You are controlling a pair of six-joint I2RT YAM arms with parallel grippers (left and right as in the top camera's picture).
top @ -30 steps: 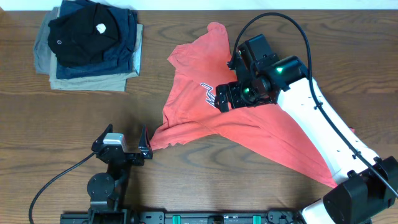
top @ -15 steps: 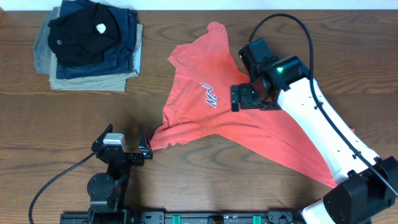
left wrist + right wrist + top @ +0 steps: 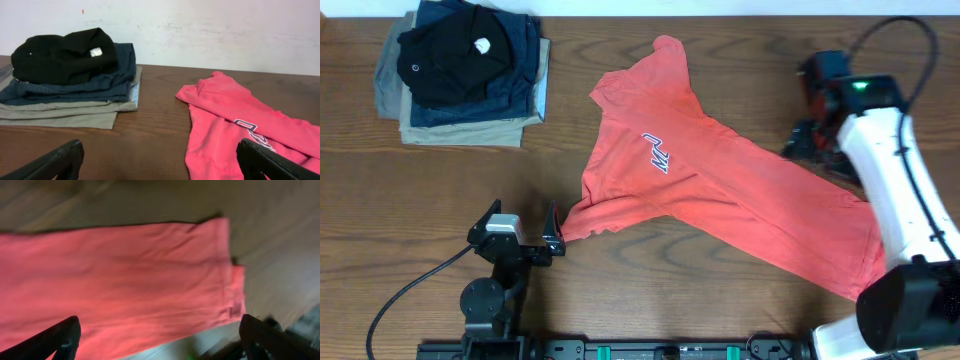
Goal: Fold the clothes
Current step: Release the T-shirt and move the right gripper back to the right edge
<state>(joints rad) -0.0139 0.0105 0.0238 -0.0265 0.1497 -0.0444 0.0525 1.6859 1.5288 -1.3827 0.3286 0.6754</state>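
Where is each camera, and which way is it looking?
Overhead: above the table, looking straight down at the red T-shirt, the folded pile, the left arm and the right arm.
Left wrist: low on the left arm, facing across the table to the wall; the open left gripper frames the bottom.
Right wrist: looking down on the red T-shirt, blurred; the open right gripper frames the bottom.
Shared: all see the red T-shirt.

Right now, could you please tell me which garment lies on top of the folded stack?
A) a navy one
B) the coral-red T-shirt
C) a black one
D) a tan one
C: the black garment tops the stack, over the navy layer and tan layer, while the coral-red T-shirt lies apart on the table.
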